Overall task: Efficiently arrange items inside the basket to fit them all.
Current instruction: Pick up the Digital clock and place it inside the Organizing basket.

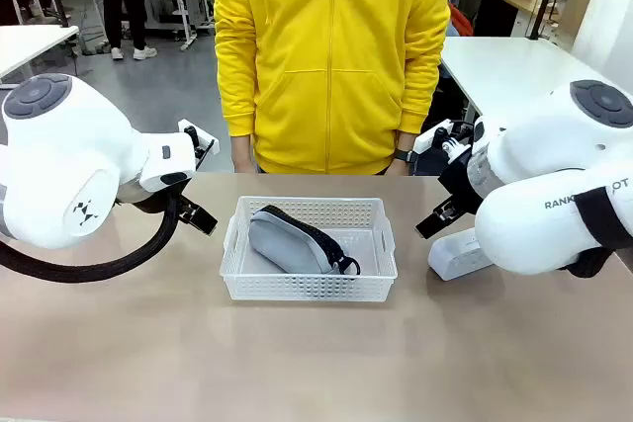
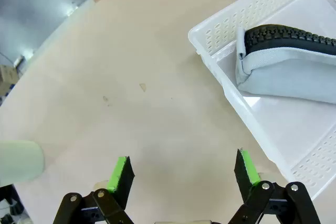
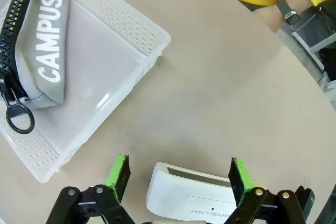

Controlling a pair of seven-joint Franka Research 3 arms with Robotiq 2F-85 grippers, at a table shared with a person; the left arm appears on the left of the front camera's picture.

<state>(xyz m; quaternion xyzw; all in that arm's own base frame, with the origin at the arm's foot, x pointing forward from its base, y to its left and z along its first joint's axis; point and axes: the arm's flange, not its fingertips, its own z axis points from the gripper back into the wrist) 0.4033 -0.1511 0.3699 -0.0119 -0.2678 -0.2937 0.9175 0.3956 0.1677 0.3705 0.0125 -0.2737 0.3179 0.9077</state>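
The white perforated basket stands mid-table, and a grey soft pouch with a black zipper lies slanted in it. The right wrist view shows the pouch, printed CAMPUS, with its metal ring, against the basket's wall. A white rounded box lies on the table right of the basket. My right gripper hangs open above it, and the box shows between its green pads. My left gripper is open over bare table left of the basket. A pale green cup lies at that view's left edge.
A person in a yellow hooded jacket stands at the far edge, hands down by the table; a watch-wearing wrist shows in the right wrist view. Bare tabletop stretches in front of the basket and to its left.
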